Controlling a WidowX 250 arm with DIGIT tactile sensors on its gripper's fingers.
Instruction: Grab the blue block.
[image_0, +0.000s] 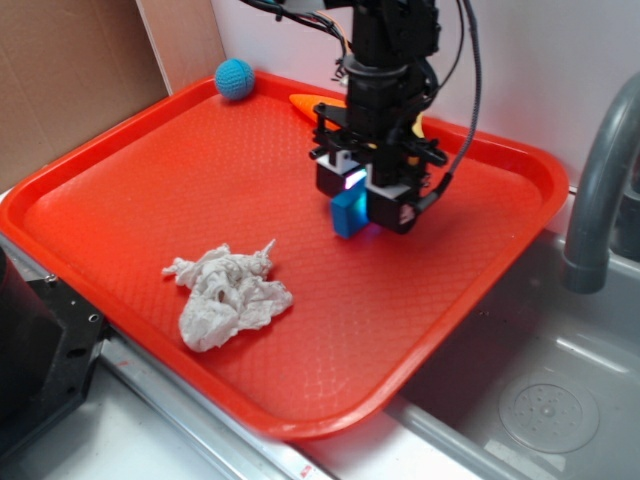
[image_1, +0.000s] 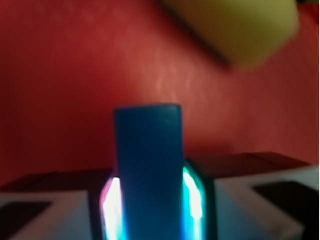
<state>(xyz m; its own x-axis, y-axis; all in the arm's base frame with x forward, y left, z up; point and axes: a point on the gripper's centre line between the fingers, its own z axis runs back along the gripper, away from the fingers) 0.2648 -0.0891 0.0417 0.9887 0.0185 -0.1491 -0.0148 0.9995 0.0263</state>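
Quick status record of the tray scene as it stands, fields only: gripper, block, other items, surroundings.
gripper: low over the tray, shut on the blue block
blue block: upright between the fingers, both sides pressed
lifted or on tray: cannot tell
tray: orange-red, beside a sink
crumpled white cloth: front of tray, apart from gripper
teal crocheted ball: far back corner
yellow sponge: behind the block, blurred
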